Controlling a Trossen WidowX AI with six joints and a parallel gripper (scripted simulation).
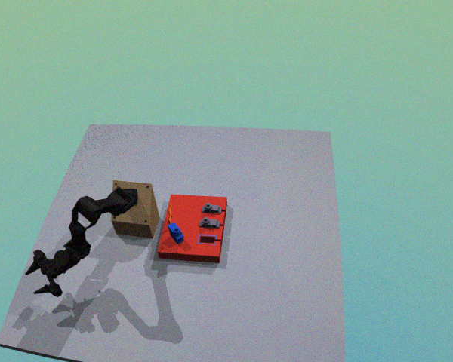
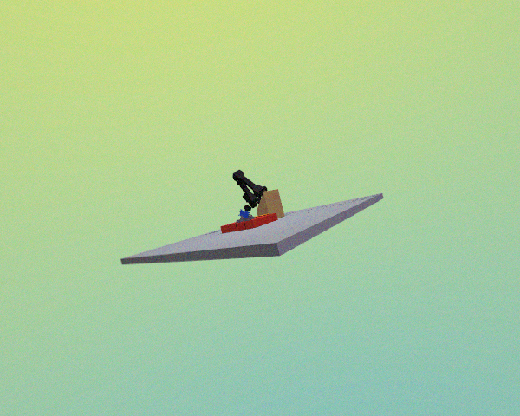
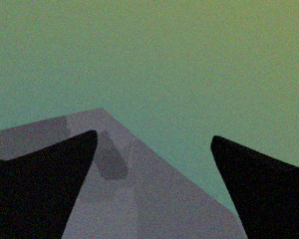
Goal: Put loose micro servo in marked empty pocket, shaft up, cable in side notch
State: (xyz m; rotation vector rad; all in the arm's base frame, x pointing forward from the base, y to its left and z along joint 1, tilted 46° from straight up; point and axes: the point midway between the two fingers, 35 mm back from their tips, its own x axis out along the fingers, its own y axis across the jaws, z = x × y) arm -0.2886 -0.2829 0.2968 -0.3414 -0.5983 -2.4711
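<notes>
The tool hangs released, fingers wide and holding nothing, over the tabletop's left edge. The blue servo lies tilted on the red deck, well apart from it, left of the marked pocket

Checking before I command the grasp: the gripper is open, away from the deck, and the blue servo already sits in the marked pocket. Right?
Not quite. The top view shows the servo lying loose on the deck, left of the still-empty pocket. The gripper is open, away from the deck.
</notes>
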